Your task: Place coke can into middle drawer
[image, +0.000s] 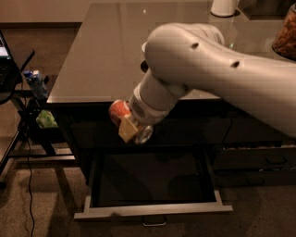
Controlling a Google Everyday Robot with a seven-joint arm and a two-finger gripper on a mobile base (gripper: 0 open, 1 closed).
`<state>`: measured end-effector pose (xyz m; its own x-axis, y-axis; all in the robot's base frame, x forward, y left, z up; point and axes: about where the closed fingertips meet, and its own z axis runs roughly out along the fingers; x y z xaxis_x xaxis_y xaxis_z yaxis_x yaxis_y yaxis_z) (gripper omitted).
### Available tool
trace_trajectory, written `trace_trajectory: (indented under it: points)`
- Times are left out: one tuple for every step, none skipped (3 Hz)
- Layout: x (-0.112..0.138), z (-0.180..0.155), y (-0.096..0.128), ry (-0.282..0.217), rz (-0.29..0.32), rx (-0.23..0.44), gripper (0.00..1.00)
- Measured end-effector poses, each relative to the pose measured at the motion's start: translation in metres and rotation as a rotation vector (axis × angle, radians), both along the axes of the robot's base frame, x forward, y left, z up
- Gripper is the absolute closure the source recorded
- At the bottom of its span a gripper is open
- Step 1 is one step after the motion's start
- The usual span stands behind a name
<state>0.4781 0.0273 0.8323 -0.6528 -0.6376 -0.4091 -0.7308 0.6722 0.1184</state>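
Note:
The coke can point(118, 112) is red-orange with a silver end and lies tilted on its side in my gripper point(129, 126). The gripper is shut on the can and holds it in front of the counter's front edge, above the left half of the open middle drawer point(152, 210). The drawer is pulled out, with a dark inside, a light grey front edge and a small metal loop handle point(154, 224). My white arm point(217, 69) reaches in from the upper right and hides the middle of the counter.
The grey countertop point(101, 55) carries a white container point(224, 7) at the back and a jar point(286, 32) at the far right. More drawer fronts point(259, 162) stand to the right. A side stand point(27, 92) with small items and cables is at the left.

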Motion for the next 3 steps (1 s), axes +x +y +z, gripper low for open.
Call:
trace_trajectory:
  points:
    - [-0.023,-0.043,-0.008,0.104,-0.056,0.009,1.0]
    - [-0.026,-0.047,-0.009,0.112,-0.056,0.004,1.0]
    - [-0.028,-0.059,-0.008,0.134,-0.066,0.005,1.0]
